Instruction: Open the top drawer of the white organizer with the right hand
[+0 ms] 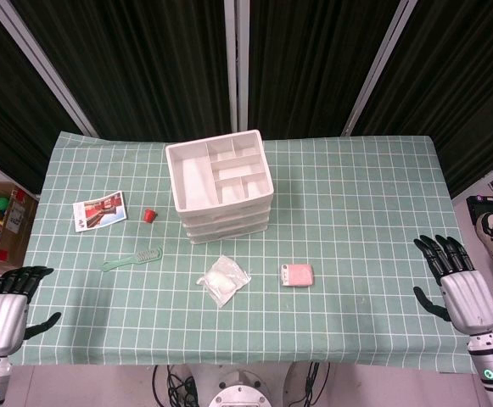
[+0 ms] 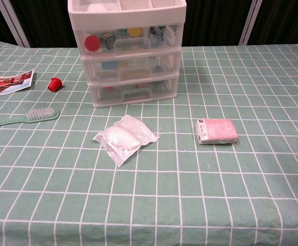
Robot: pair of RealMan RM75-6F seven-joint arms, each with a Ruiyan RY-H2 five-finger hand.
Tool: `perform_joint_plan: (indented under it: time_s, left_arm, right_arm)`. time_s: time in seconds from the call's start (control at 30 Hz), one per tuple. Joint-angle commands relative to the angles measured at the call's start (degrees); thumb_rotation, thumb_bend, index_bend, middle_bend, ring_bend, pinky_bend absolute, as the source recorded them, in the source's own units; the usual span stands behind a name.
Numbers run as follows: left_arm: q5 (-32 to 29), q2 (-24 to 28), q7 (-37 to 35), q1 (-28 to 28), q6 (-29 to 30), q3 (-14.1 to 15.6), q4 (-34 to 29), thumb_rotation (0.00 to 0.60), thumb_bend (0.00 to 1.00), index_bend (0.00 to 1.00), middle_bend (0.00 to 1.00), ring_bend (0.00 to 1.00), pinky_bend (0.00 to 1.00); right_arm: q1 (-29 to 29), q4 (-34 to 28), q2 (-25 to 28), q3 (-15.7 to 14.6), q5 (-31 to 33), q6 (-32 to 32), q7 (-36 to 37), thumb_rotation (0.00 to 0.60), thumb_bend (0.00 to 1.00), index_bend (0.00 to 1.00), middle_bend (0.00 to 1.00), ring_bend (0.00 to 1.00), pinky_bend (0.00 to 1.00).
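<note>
The right hand [image 1: 461,288] hovers at the table's near right edge, fingers spread, holding nothing. The left hand [image 1: 4,307] sits likewise at the near left corner, fingers apart and empty. Well apart from both, the white organizer [image 1: 221,185] stands mid-table toward the far side, its top drawer [image 2: 129,40] closed flush, small coloured items visible through its clear front

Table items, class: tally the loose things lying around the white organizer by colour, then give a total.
Red: 1, small cap
Green: 1, brush
Pink: 1, tissue pack
White: 1, plastic-wrapped packet
Multicoloured: 1, printed card
Total: 5
</note>
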Motion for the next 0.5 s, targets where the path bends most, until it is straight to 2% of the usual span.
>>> perform_joint_plan:
  time_s: [0.03, 0.13, 0.2, 0.27, 0.37, 0.43, 0.5]
  left_arm:
    - [-0.3, 0.0, -0.2, -0.2, -0.4, -0.1, 0.0, 0.6, 0.02, 0.25, 0.23, 0.19, 0.21]
    - [-0.4, 0.1, -0.4, -0.3, -0.5, -0.1, 0.0, 0.6, 0.02, 0.25, 0.23, 0.19, 0.21]
    - [-0.3, 0.0, -0.6, -0.3, -0.5, -0.1, 0.1, 0.6, 0.02, 0.25, 0.23, 0.19, 0.21]
    - [-0.3, -0.3, -0.8, -0.3, -0.3, -0.1, 0.3, 0.6, 0.02, 0.25, 0.23, 0.19, 0.21]
    - [0.0, -0.5, -1.3, -0.2, 0.2, -0.1, 0.6, 0.6, 0.02, 0.25, 0.23, 0.19, 0.21]
    - [0.2, -0.3, -1.5, -0.1, 0.5, 0.0, 0.8, 0.6, 0.02, 0.25, 0.23, 0.19, 0.21]
    - [0.3, -0.1, -1.7, 0.1, 0.7, 0.1, 0.9, 0.6, 0.02, 0.25, 0.23, 0.19, 0.21]
  right_arm:
    - [0.3, -0.1, -0.5, 0.3, -0.3, -0.8, 0.6, 0.6, 0.26, 0.0, 0.1, 0.0, 0.0]
    - [1.3, -1.1, -0.8, 0.7, -1.5, -2.5, 1.6, 0.6, 0.25, 0.0, 0.14, 0.0, 0.0]
    - [2.8, -2.5, -1.4, 1.1, -2.7, -4.3, 2.6, 0.6, 0.25, 0.0, 0.2, 0.01, 0.04]
    - [5.4, -4.5, -2.8, 1.7, -4.1, -7.5, 5.1, 0.6, 0.26, 0.0, 0.3, 0.09, 0.16]
    - [10.7, -6.9, -6.0, 3.2, -3.8, -15.0, 9.8, 0.6, 0.27, 0.0, 0.46, 0.28, 0.37]
    - [14.8, -7.3, -9.0, 5.1, -1.5, -21.1, 14.4, 0.6, 0.3, 0.0, 0.56, 0.4, 0.45]
    - [18.1, -7.0, -11.6, 7.1, 1.5, -26.3, 19.2, 0.6, 0.32, 0.0, 0.63, 0.51, 0.49]
